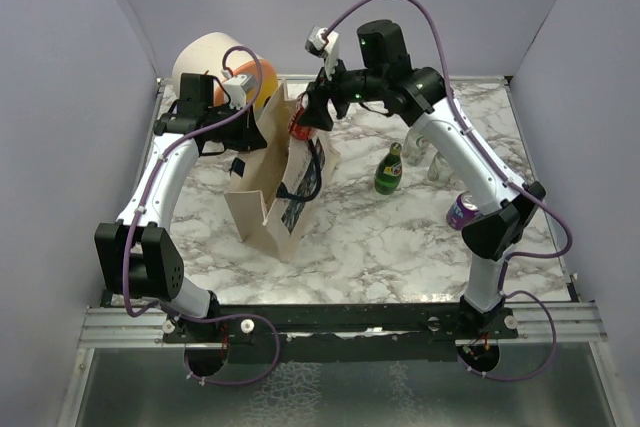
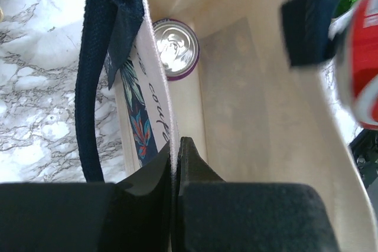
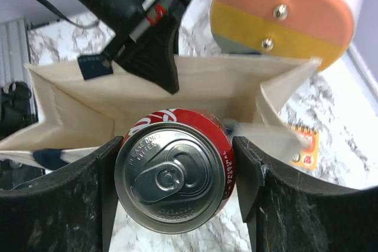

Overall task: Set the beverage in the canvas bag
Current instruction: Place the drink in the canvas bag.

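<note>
My left gripper has its fingers together on the rim of the canvas bag. It pinches the cloth wall and holds the mouth open, centre-left in the top view. My right gripper is clamped on the red can, which hangs above the bag's opening at the lower middle of the right wrist view, not yet inside. I judge pickup and carry done; lowering and release remain. A purple-rimmed can seems to sit at the bag's bottom.
</note>
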Tool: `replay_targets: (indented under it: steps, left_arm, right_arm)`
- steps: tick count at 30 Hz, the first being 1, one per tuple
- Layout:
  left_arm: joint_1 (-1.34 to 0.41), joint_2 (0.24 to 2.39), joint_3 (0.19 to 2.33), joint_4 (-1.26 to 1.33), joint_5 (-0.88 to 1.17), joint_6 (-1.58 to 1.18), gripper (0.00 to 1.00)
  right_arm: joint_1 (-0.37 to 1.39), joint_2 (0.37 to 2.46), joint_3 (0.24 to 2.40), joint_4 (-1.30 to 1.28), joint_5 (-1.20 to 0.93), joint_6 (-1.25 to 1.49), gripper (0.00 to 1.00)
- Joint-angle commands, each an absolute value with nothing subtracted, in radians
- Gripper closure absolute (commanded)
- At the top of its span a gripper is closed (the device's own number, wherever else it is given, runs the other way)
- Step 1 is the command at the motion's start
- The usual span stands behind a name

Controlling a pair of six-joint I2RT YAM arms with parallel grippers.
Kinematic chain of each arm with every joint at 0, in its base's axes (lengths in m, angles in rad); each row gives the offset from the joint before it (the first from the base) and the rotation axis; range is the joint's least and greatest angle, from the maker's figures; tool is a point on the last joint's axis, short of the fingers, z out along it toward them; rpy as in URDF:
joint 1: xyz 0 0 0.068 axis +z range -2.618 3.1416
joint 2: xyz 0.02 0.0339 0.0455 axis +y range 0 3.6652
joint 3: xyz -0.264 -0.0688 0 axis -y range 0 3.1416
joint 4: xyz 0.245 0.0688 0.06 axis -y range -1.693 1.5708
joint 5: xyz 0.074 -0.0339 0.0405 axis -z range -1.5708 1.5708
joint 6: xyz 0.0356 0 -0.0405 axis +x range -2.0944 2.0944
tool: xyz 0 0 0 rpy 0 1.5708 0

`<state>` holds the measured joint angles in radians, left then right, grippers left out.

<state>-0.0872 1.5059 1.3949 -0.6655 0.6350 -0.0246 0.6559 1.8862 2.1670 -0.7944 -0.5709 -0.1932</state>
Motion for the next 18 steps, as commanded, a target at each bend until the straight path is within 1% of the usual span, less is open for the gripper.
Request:
replay_targets:
  steps: [1,6,13,18]
  left_arm:
    - [-0.087,1.485,1.401,-0.626,0.663,-0.034,1.0]
    - [-0.087,1.485,1.415,-0.624,0.668,-0.038,1.0]
    - [-0.087,1.485,1.42,-0.621,0.684,-0.045,1.0]
    - [-0.087,1.487,1.419,-0.616,0.692,-0.053,1.0]
  right_arm:
    - [0.694,1.871,2.318,-0.693,-0.586,-0.173,0.99]
    - [0.747,1.884,2.318,-0.7,-0.596,-0.211,0.99]
    - [0.75,1.904,2.254,-0.691,-0.609,-0.216,0.99]
    - [0.752,1.971,2.281,-0.749,-0.612,-0.22,0.99]
